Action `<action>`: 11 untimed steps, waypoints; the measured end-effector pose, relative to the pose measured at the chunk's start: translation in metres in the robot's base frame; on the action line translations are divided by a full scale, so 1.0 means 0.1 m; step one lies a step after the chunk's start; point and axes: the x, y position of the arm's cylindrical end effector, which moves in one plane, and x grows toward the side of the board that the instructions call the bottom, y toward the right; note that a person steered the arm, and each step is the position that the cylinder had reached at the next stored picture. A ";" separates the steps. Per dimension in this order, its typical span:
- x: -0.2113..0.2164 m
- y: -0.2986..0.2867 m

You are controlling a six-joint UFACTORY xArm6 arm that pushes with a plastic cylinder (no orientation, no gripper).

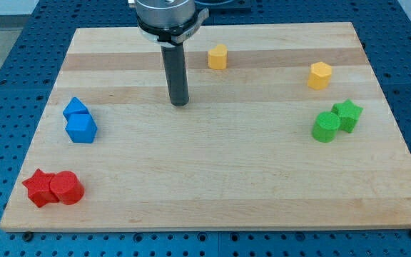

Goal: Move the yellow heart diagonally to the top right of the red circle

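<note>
At the wooden board's [212, 200] bottom left, a red star block [39, 188] touches the red circle block [67, 188]. My tip [180, 102], a bare fingerless rod, stands top-centre; the yellow heart block [217, 56] lies just right, apart.

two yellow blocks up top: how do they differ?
Position: the yellow heart sits near the view's top centre, just right of my tip; the yellow hexagon lies further toward the view's right and slightly lower.
Shape: the heart looks rounded and lobed, the hexagon flat-sided.
Neighbours: the hexagon sits above the green blocks; the heart stands alone.
Shared: same yellow, similar size, neither touching anything.
</note>
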 end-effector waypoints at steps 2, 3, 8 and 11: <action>-1.37 0.33; -1.71 0.53; -0.75 0.70; -0.48 0.70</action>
